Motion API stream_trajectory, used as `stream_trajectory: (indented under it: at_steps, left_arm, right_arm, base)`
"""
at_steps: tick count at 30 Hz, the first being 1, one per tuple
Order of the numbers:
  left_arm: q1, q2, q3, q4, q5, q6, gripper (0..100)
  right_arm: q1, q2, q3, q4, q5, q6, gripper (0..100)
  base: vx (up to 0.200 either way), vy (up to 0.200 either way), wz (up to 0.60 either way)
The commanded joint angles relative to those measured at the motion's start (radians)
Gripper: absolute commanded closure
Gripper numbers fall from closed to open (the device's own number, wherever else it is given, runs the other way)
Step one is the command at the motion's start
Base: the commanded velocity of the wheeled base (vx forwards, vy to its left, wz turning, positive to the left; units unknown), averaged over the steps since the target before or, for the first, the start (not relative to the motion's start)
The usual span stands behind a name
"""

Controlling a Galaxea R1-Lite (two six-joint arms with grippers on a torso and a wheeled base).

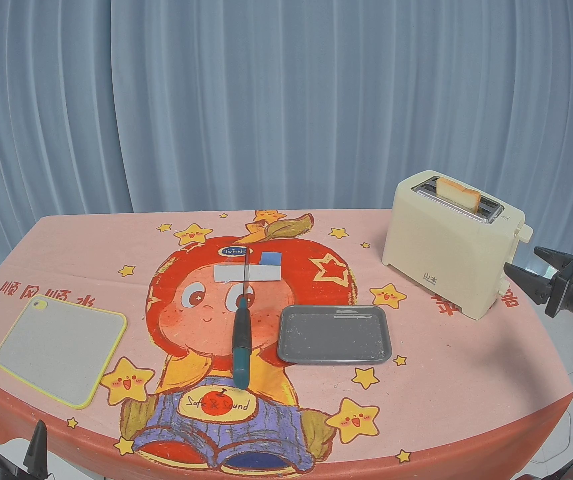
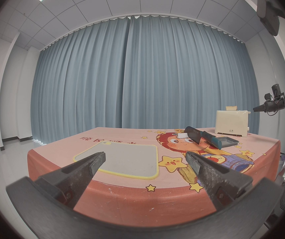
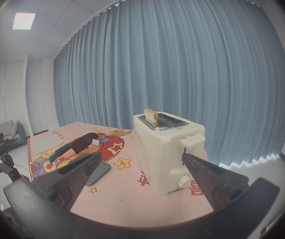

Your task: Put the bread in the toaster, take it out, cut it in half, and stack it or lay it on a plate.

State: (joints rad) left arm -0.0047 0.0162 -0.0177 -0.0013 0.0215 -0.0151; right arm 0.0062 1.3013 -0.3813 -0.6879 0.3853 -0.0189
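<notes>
A cream toaster (image 1: 456, 241) stands at the table's right rear, with a slice of bread (image 1: 458, 193) sticking up from one slot. Just right of it, near its lever side, my right gripper (image 1: 523, 261) hangs open and holds nothing; in the right wrist view the toaster (image 3: 169, 150) and bread (image 3: 150, 117) sit just beyond that gripper (image 3: 141, 157). A teal-handled knife (image 1: 242, 321) lies mid-table, its blade on a white rest (image 1: 246, 273). To its right is a grey plate (image 1: 334, 333). My left gripper (image 1: 16, 413) is open off the table's front left corner.
A grey cutting board with a yellow rim (image 1: 60, 348) lies at the front left, and in the left wrist view the board (image 2: 122, 158) is just past the open left gripper (image 2: 144, 156). A blue curtain hangs behind the table.
</notes>
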Motion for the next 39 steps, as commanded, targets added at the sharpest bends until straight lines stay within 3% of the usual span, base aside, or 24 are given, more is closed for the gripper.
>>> stream_trajectory:
  at_steps: [1,6,7,24,25,39]
  left_arm:
    - [0.0,-0.005,0.018,0.0,0.002,0.0,0]
    - [0.0,-0.005,0.018,0.0,-0.002,0.0,0]
    - [0.0,-0.005,0.018,0.0,-0.002,0.0,0]
    - [0.0,-0.005,0.018,0.0,-0.002,0.0,0]
    - [0.0,-0.005,0.018,0.0,-0.002,0.0,0]
    - [0.0,-0.005,0.018,0.0,-0.002,0.0,0]
  right_arm:
    - [-0.014,-0.005,0.025,-0.001,0.0,0.024,0]
    - [-0.023,-0.014,0.053,-0.001,0.001,0.057,0]
    - [-0.025,-0.007,0.059,-0.001,0.0,0.082,0]
    - [-0.112,0.059,0.015,-0.013,0.012,0.085,0]
    - [-0.121,0.058,0.012,-0.012,0.015,0.085,100]
    - [-0.143,0.067,-0.087,-0.019,0.01,0.086,100]
  base:
    - [0.0,0.0,0.0]
    - [0.0,0.0,0.0]
    - [0.0,0.0,0.0]
    - [0.0,0.0,0.0]
    - [0.0,0.0,0.0]
    - [0.0,0.0,0.0]
